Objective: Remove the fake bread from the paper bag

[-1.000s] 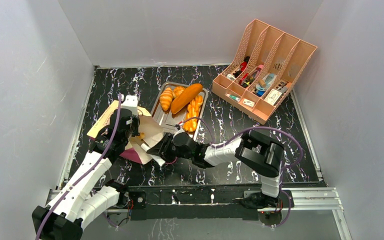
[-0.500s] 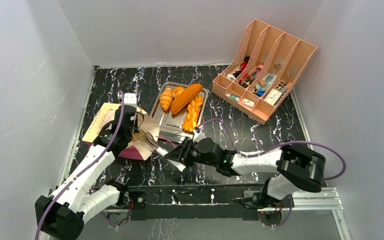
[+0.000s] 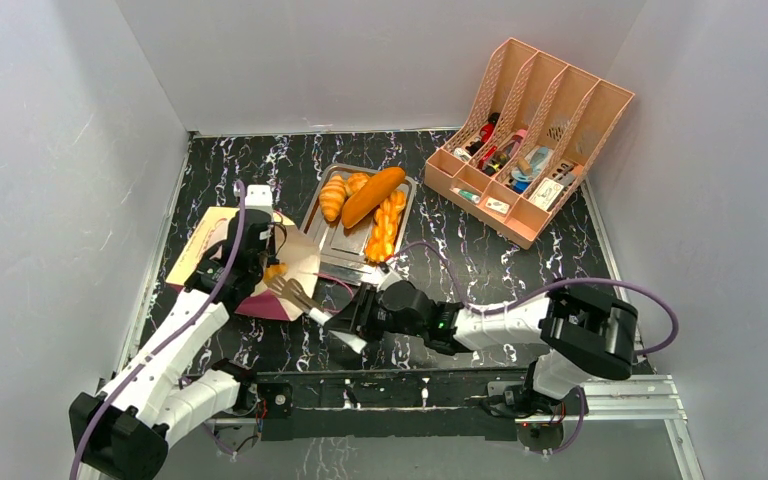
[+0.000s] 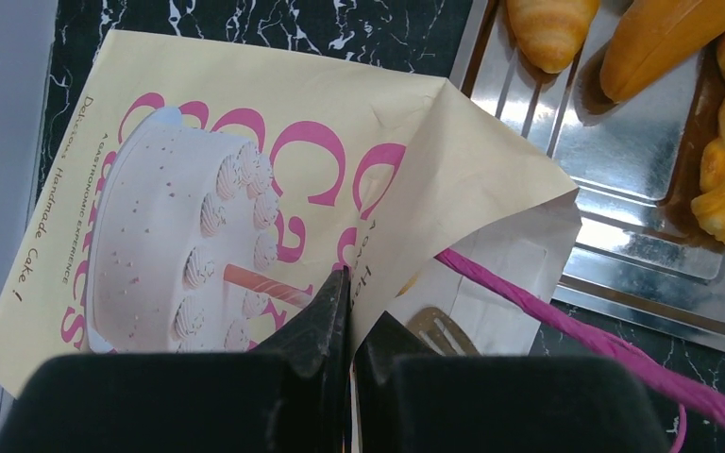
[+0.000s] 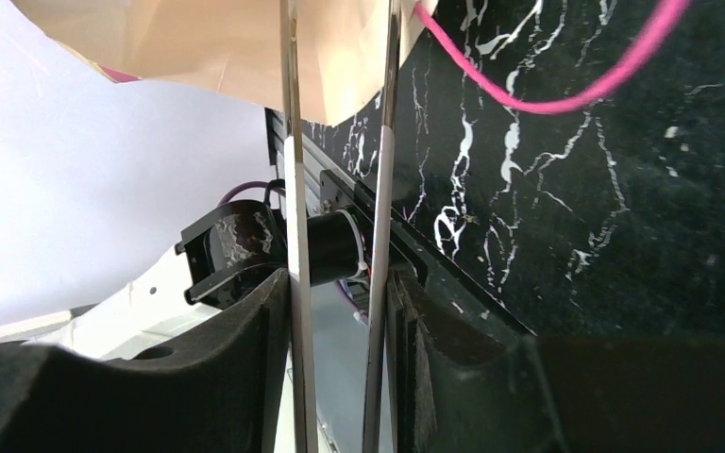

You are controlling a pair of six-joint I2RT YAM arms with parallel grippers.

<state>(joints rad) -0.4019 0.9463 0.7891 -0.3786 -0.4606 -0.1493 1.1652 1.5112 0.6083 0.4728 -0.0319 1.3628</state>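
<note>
Our left gripper [image 4: 347, 283] pinched the paper bag [image 4: 245, 170] at its rim. Our right gripper [image 5: 340, 283] clasped tongs [image 3: 295, 292], whose tips were at the bag's mouth, where some bread [image 3: 275, 268] showed. Other loaves [image 3: 370, 197] lay on the tray [image 3: 335, 240].

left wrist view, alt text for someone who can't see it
Two black fingers pinch the edge of a cream paper bag printed with a cake, holding its mouth open on a dark table. Metal tongs poke at the mouth beside a pink cord handle; a tray of toy bread sits upper right.
</note>
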